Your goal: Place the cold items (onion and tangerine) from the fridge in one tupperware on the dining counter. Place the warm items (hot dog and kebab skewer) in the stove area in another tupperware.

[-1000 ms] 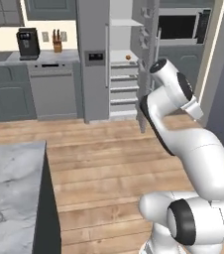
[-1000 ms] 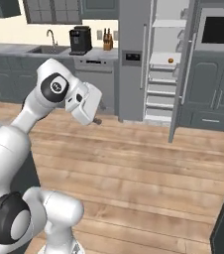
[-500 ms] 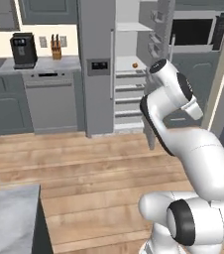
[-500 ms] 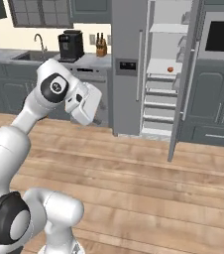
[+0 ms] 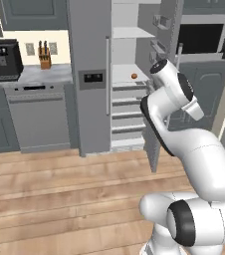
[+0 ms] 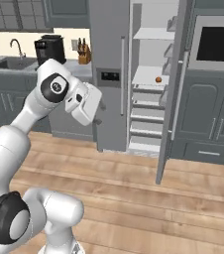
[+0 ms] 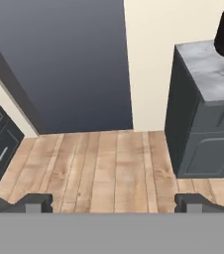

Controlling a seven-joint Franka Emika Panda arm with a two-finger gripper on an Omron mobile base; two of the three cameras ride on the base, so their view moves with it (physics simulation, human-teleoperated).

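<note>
Ahead of the fingers [image 7: 114, 202], which stood wide apart and empty, bare wooden floor [image 7: 99, 163] ran between cabinets on the left and right.

Fridge [image 5: 92, 74] straight ahead, far across the floor [image 5: 59, 199], door [image 6: 173, 99] swung open to the right. Tangerine [image 5: 134, 76] on a middle shelf [image 6: 148, 77] inside, drawers [image 5: 127, 114] below. Left of fridge: dishwasher [image 5: 37, 117] under a counter [image 5: 30, 74], coffee machine [image 5: 6, 59] and knife block [image 5: 45, 57] on top; sink [image 6: 5, 62] farther left. Microwave [image 5: 204, 37] right of fridge, above cabinets [image 6: 208, 119].
</note>
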